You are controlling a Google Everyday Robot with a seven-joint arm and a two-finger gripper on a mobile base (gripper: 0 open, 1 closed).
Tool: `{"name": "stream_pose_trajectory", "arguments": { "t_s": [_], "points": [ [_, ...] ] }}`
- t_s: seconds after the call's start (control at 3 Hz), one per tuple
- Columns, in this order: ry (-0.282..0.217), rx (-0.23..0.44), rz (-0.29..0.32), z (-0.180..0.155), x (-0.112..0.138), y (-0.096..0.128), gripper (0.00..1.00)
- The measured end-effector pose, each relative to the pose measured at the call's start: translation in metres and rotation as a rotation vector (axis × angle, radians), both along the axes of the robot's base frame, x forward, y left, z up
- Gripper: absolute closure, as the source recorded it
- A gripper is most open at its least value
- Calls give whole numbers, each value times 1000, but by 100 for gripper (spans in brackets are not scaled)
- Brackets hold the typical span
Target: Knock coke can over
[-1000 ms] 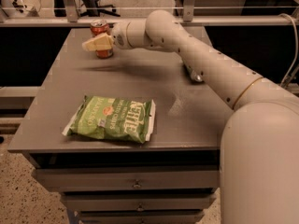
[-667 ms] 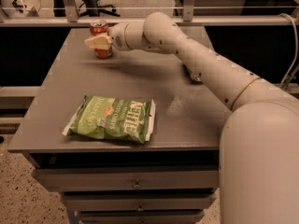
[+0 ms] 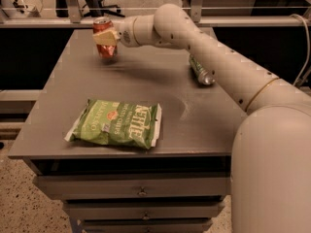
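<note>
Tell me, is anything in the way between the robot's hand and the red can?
No, nothing visible is. The gripper is right up against the coke can at the far left of the table. The chip bag lies near the front edge and the green can lies off to the right, both well clear.

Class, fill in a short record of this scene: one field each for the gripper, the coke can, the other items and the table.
gripper: at the far corner of the table, on the picture's left, right against the coke can
coke can: upright, not yet knocked over, partly covered by the gripper
green can: on its side, partly behind the arm
chips bag: green, lying flat near the front edge
table: grey, drawers below
</note>
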State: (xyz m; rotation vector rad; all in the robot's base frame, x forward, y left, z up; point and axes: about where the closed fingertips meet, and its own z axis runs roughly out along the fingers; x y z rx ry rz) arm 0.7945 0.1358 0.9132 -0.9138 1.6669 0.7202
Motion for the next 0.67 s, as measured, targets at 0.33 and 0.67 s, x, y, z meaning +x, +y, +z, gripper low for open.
{"name": "stream_pose_trajectory", "arguments": {
  "t_s": [0.33, 0.67],
  "points": [
    [-5, -105, -8, 34, -12, -53, 100],
    [20, -254, -18, 49, -31, -106, 100]
  ]
}}
